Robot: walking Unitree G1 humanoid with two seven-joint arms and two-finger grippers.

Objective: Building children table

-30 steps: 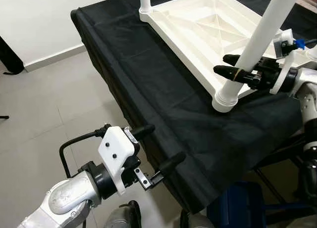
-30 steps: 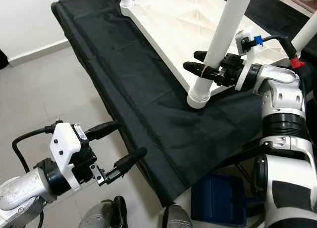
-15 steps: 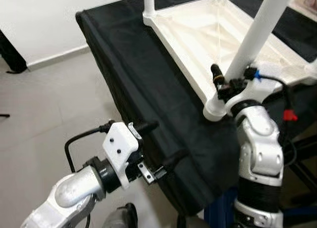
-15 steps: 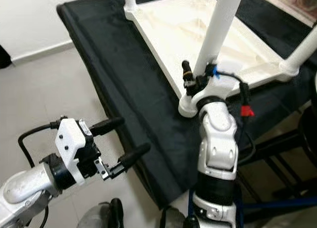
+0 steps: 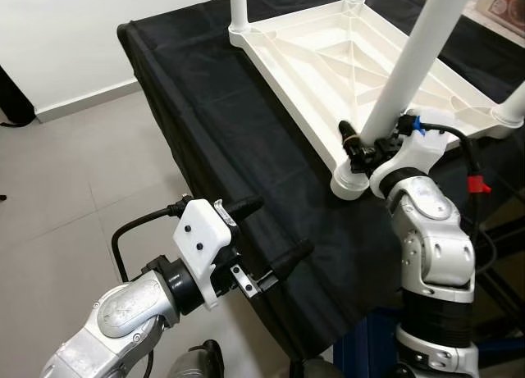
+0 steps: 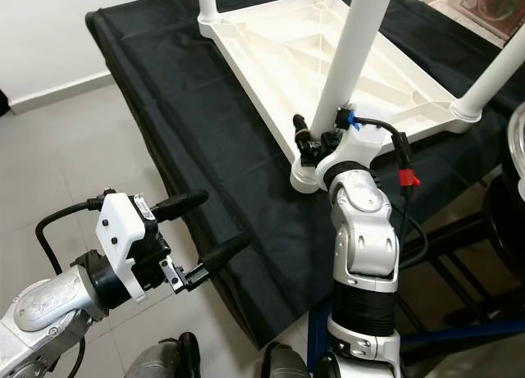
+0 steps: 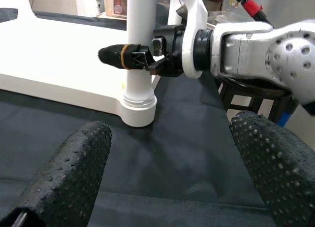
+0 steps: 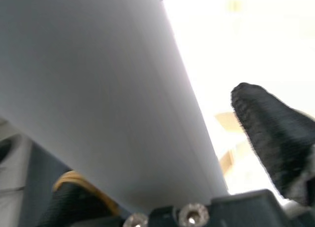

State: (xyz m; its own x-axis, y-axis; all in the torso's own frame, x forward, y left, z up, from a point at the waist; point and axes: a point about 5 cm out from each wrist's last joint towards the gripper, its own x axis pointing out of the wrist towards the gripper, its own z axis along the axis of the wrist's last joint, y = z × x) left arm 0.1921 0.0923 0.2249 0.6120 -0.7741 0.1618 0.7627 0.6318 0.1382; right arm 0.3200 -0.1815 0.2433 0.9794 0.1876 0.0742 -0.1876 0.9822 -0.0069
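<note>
Covering the work surface, black cloth (image 5: 246,140) above grey floor tiles (image 5: 57,198)

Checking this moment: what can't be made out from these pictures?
- Top of the white plastic table leg between the right tool's open fingers: cut off by the upper edge in both eye views.
- Upper face of the upturned white plastic tabletop: lies against the black cloth.
- Right wrist view: the leg is too close and blurred to show its socket.
- Left tool: open, holding nothing.
</note>
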